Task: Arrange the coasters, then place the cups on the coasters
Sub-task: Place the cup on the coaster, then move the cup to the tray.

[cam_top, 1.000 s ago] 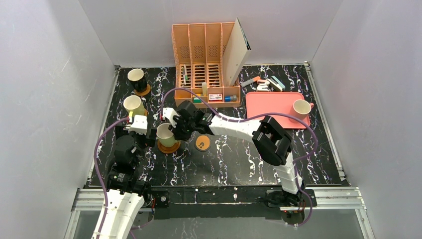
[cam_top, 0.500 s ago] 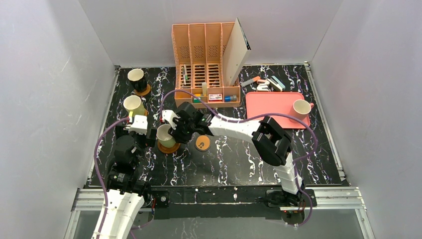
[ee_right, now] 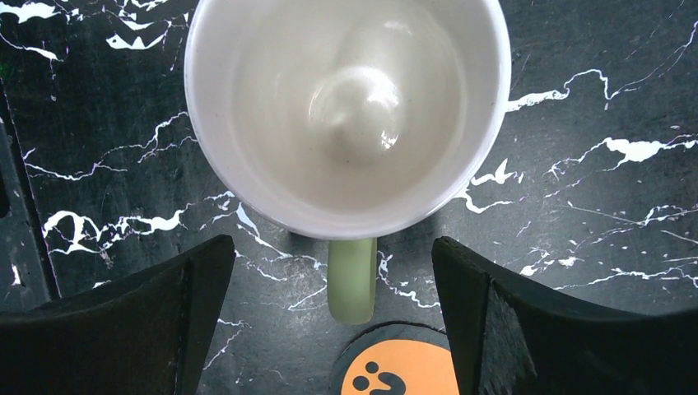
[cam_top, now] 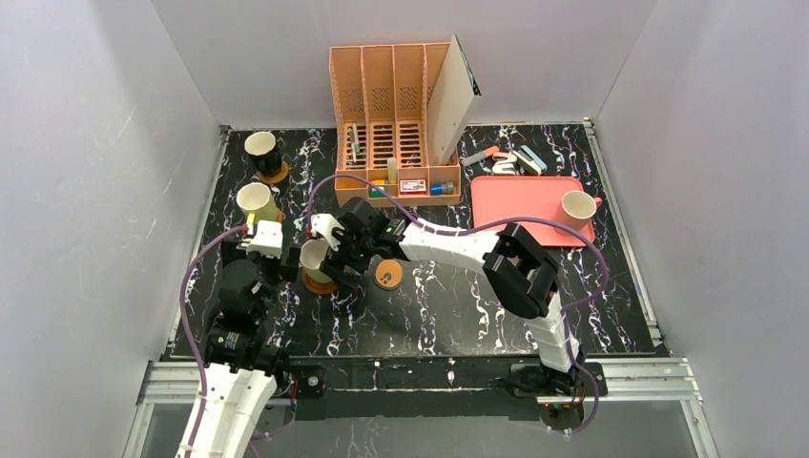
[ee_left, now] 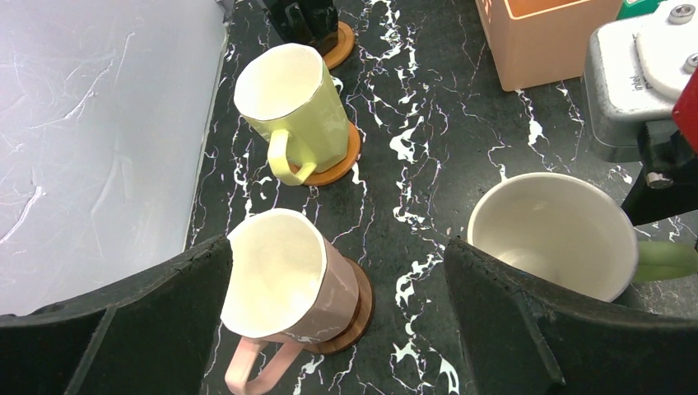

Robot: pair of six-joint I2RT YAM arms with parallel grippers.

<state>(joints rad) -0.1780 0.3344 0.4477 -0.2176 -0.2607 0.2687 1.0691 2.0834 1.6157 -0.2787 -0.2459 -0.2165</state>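
Note:
The olive green cup (ee_right: 346, 115) stands upright on a wooden coaster (cam_top: 321, 284). Its handle (ee_right: 352, 280) lies between the fingers of my open right gripper (ee_right: 333, 329), untouched. An orange coaster with dark marks (ee_right: 399, 374) lies bare just to the right of the handle. My left gripper (ee_left: 337, 329) is open over the pink cup (ee_left: 284, 284), which sits on a dark brown coaster (ee_left: 358, 317). Beyond it, the yellow cup (ee_left: 292, 107) and the black cup (ee_left: 304, 20) each rest on an orange-brown coaster. The white cup (cam_top: 578, 207) stands on the pink tray (cam_top: 520, 196).
An orange desk organiser (cam_top: 396, 124) with a leaning white board stands at the back centre. Small stationery items (cam_top: 510, 159) lie behind the tray. Grey walls close in the left, right and back sides.
My right gripper has opened and let go of the olive green cup, which now stands on its coaster. The left arm has not moved.

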